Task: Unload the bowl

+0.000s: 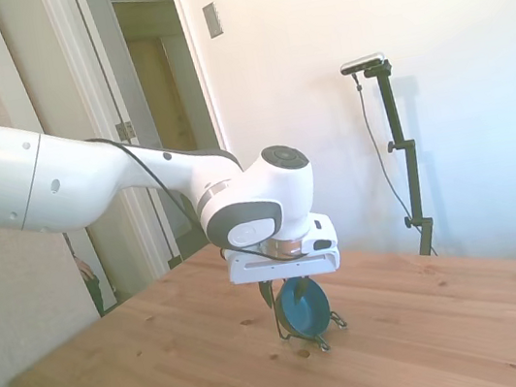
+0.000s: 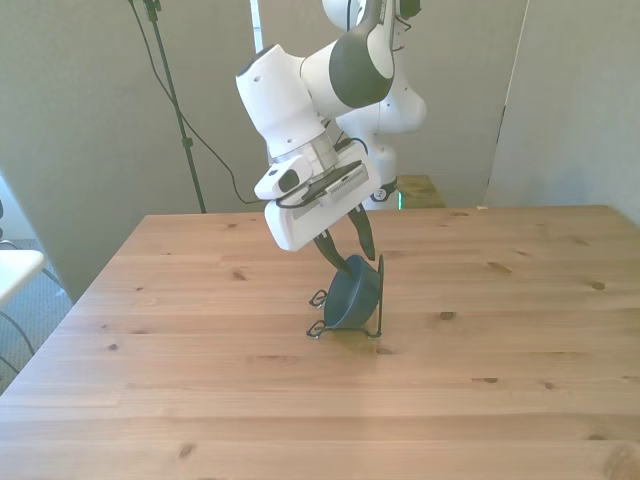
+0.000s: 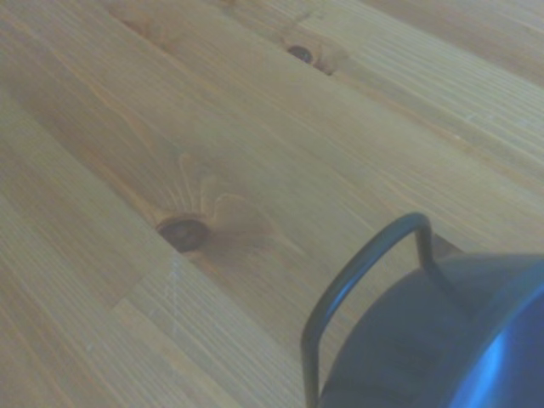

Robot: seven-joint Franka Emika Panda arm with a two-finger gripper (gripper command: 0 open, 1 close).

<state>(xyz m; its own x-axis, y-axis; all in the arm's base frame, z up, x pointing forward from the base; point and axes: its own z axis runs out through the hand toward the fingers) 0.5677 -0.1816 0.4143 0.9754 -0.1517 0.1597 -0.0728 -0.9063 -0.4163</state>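
Step in hand, as judged: closing in on the bowl (image 2: 354,293) to lift it out of the wire rack (image 2: 345,326).

Location: bowl stands on edge, tilted, held upright in the thin black rack, approx mid-desk (image 2: 200,400), a bit nearer the far edge than the near edge. Rack sits flat on the desk. Wrist view confirms a rack loop (image 3: 361,280) right against the bowl's dark blue wall (image 3: 442,340); bare wood around it.

Recommendations for the step:
- One finger should go each side of the upper rim, i.e. one inside the bowl, one outside, not both over the wire.
- Keep clear of the tall rack upright at the bowl's side; pinching wire w/ rim would drag the rack up too.
- Surface looks glossy, so likely slippery; seat deep enough on the rim before closing.
- Lift should follow the bowl's tilt, up and out of the slot; a sideways pull risks tipping the light rack.

End effector (image 2: 347,248): fingers parted to a moderate gap, empty, tips right at the bowl's top rim. One finger (image 2: 329,251) appears to be at or just touching the rim; actual contact cannot be confirmed. No grip yet.
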